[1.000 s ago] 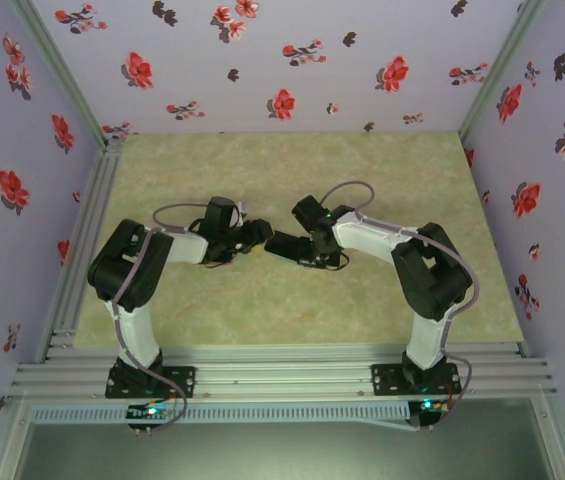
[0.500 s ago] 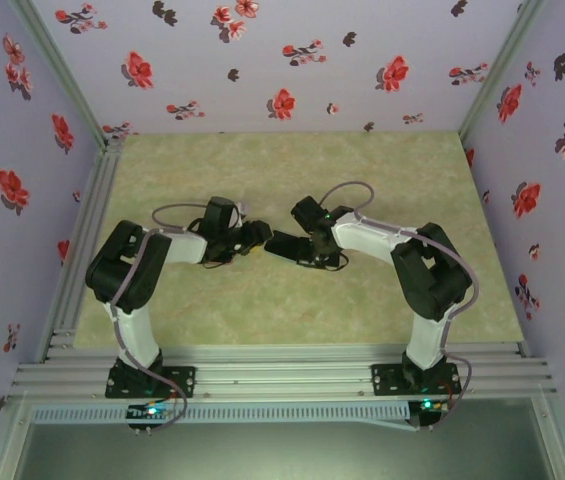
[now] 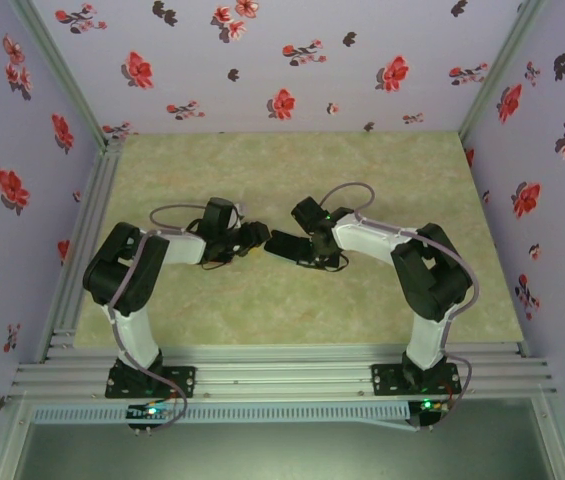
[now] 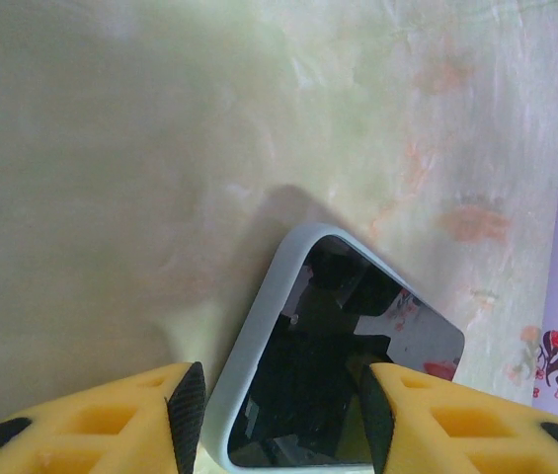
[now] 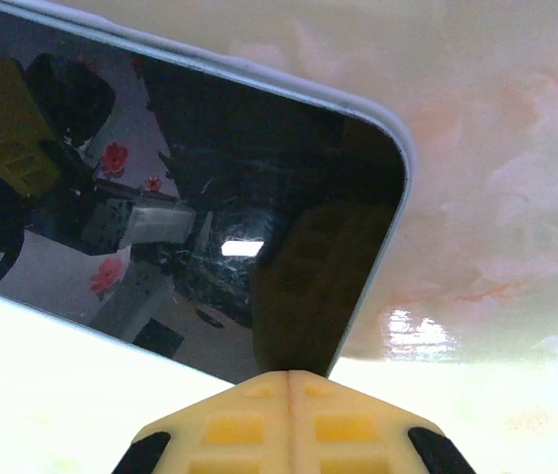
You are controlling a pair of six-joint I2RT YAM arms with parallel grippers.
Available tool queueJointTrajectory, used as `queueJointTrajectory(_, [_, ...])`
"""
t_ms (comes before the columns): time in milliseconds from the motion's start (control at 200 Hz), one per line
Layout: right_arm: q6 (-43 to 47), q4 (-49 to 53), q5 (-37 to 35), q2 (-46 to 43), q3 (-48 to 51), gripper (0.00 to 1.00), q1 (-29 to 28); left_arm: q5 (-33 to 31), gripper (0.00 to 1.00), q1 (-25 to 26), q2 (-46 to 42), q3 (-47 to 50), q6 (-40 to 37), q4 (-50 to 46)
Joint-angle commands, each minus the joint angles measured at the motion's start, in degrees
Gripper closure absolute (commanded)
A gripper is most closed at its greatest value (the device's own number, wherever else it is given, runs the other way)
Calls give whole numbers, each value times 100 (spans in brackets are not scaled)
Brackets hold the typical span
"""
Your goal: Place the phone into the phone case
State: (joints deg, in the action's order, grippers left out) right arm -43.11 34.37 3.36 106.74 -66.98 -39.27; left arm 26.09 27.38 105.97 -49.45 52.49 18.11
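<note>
- Both arms reach in toward the middle of the counter (image 3: pixel 382 170), and their end effectors meet there head to head.
- The phone (image 4: pixel 333 380) sits between them, well away from the flowered walls (image 3: pixel 262 60).
- From the left wrist I see the left end effector (image 4: pixel 280 415) over the near end of the phone. Its yellow fingers (image 4: pixel 101 430) are partly spread, with the right black pad overlapping the screen, not pinching the phone.
- A pale rim (image 4: pixel 259 326) runs round the dark glass. I cannot tell whether it is a cover or the phone's own edge.
- The phone throws a shadow on the counter beyond its far corner.
- From the right wrist I see the right end effector (image 5: pixel 290 380) with its fingers pressed together and nothing between them. The joined tip is at the phone's edge.
- The screen faces this camera and mirrors the yellow fingers and the flowered walls.
</note>
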Motion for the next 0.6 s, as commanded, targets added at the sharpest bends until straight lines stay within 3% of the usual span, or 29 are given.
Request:
queueJointTrajectory(0, [-92,-945,363,1473,1008,100,-187,-158,50,-38,-221,63,-71,-123])
queueJointTrajectory(595, [-161,-1158,604,1614,1020,100,-179,-278,50,21,-350,76,-130,-314])
